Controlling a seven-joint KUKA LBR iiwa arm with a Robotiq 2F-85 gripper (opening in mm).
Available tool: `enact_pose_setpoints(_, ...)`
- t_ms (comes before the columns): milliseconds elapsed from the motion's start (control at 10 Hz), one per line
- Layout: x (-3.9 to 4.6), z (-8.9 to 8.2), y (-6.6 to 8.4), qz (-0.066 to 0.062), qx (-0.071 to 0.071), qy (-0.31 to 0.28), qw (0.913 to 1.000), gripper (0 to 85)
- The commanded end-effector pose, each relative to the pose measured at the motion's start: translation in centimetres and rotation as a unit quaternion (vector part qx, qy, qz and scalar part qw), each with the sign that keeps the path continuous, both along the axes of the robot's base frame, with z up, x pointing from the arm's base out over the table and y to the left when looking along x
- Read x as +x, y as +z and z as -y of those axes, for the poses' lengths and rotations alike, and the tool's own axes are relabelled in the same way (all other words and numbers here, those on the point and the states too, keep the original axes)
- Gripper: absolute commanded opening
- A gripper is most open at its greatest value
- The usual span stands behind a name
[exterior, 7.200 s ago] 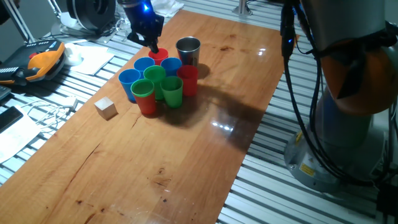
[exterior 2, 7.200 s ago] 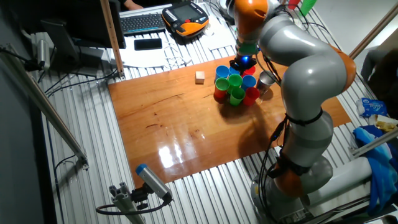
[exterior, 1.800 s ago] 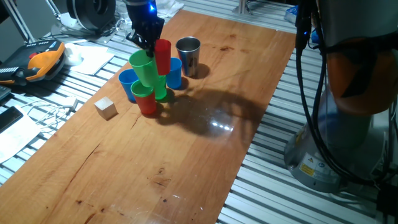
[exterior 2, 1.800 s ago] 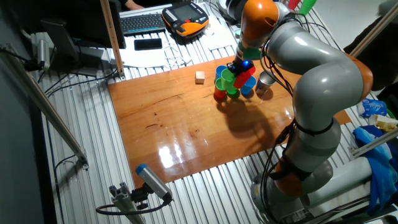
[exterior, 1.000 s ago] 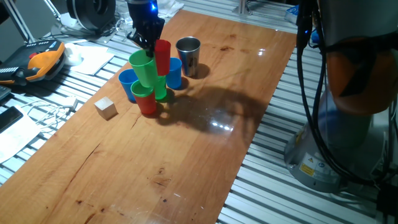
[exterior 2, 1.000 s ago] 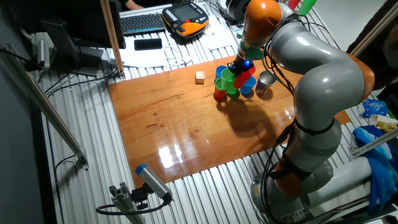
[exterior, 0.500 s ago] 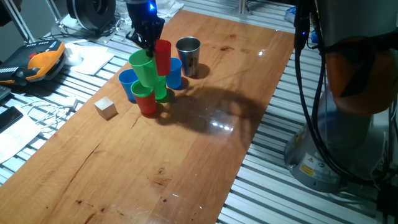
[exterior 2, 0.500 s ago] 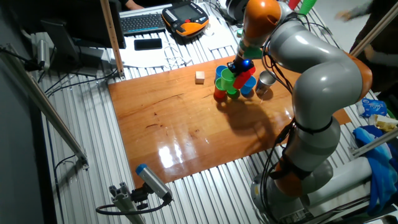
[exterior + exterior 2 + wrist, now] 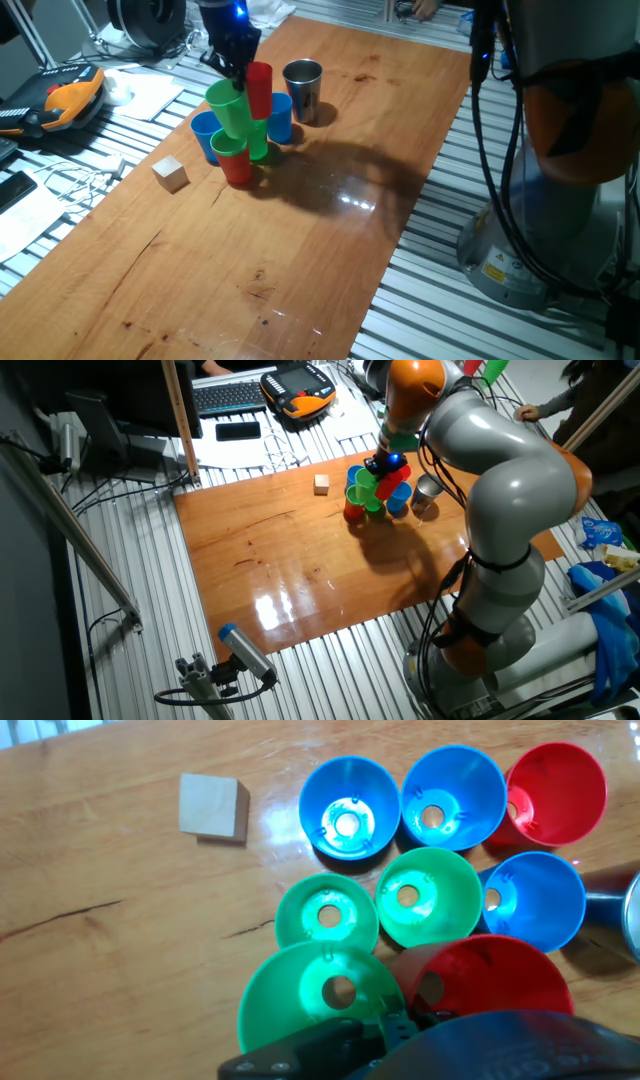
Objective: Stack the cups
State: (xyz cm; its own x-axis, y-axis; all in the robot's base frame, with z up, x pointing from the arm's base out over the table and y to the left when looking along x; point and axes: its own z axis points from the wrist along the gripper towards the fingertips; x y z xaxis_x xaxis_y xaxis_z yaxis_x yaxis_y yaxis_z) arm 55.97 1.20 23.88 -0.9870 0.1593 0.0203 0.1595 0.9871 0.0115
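Observation:
My gripper (image 9: 238, 72) is shut on the touching rims of a green cup (image 9: 229, 108) and a red cup (image 9: 260, 88) and holds both tilted above the cluster. In the hand view the gripper (image 9: 398, 1023) sits between the held green cup (image 9: 320, 990) and the held red cup (image 9: 480, 982). Below stand two blue cups (image 9: 350, 808) (image 9: 452, 795), a red cup (image 9: 555, 792), two green cups (image 9: 327, 915) (image 9: 430, 908) and another blue cup (image 9: 532, 900). The steel cup (image 9: 302, 84) stands just right of the cluster.
A small wooden cube (image 9: 170, 173) lies left of the cups and also shows in the hand view (image 9: 213, 807). The table's left edge (image 9: 100, 170) borders cables and a teach pendant (image 9: 70, 100). The arm's base (image 9: 500, 610) stands by the table's right side.
Since about seven seconds ago my gripper has closed on the red and green cups and lifted them off the table. Over the last second they have hardly moved.

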Motion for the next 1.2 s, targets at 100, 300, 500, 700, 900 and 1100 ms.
enact_pose_setpoints(100,1.67,0.2,-0.9,0.002,0.000,0.008,1.0000,0.0)
enact_pose_setpoints(300,2.44,0.6,-1.6,0.006,-0.010,0.021,0.9997,0.0)
enact_pose_setpoints(500,2.88,1.0,-2.5,0.007,-0.011,0.026,0.9996,0.0)
enact_pose_setpoints(700,2.87,0.5,-3.1,0.010,-0.010,0.023,0.9996,0.0)
enact_pose_setpoints(900,2.53,0.0,-3.6,0.015,-0.013,0.020,0.9996,0.0)
enact_pose_setpoints(1100,2.38,-0.1,-4.0,0.019,-0.014,0.018,0.9995,0.0)
